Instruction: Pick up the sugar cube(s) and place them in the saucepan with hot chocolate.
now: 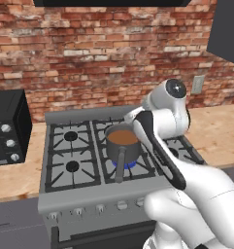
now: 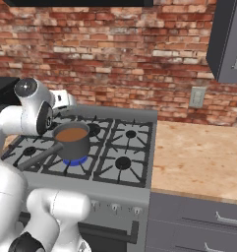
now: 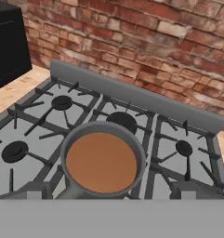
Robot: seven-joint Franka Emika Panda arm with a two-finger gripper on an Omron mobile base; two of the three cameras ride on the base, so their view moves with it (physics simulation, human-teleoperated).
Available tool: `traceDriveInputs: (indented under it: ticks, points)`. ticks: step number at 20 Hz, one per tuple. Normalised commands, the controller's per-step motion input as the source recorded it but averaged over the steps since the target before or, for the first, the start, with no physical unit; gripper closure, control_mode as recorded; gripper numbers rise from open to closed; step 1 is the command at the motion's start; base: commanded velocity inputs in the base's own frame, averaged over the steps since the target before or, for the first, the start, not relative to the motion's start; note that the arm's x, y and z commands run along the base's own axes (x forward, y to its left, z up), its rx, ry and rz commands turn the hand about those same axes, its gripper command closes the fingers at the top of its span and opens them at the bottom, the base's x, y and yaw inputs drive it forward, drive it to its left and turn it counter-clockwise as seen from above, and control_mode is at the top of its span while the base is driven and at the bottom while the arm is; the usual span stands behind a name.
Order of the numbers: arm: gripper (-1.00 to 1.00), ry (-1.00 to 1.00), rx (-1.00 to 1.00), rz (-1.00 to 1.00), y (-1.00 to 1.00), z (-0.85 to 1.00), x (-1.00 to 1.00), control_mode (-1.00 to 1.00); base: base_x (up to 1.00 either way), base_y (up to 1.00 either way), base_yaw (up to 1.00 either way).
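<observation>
Saucepan (image 3: 103,162) right below me on the stove (image 3: 187,139), full of brown hot chocolate (image 3: 101,160); my end effector's spread wide, holding nothing.

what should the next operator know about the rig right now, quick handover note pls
Gripper: open and empty by the look of it, hanging above the saucepan; its tips are visible.
Saucepan: on the stove, on the front middle burner with a blue flame under it, brown liquid inside, handle toward the front.
Sugar cubes: I can't make them out anywhere; none seen in the liquid.
Done: nothing confirmed.
Left: find both cubes, pick each up, drop them in the pan.
</observation>
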Motion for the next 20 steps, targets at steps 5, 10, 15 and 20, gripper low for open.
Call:
traceDriveInputs:
  ticks: [5, 10, 15, 20]
  points:
    - [-1.00, -0.09, 0.03, 0.00, 0.00, 0.13, -0.36, -1.00, 0.00, 0.00, 0.00]
    - [-1.00, -0.10, 0.03, 0.00, 0.00, 0.13, -0.26, -1.00, 0.00, 0.00, 0.00]
    - [-1.00, -0.08, 0.01, 0.01, 0.00, 0.07, -0.44, -1.00, 0.00, 0.00, 0.00]
    - [-1.00, -0.11, 0.00, 0.06, 0.07, 0.13, -0.42, -1.00, 0.00, 0.00, 0.00]
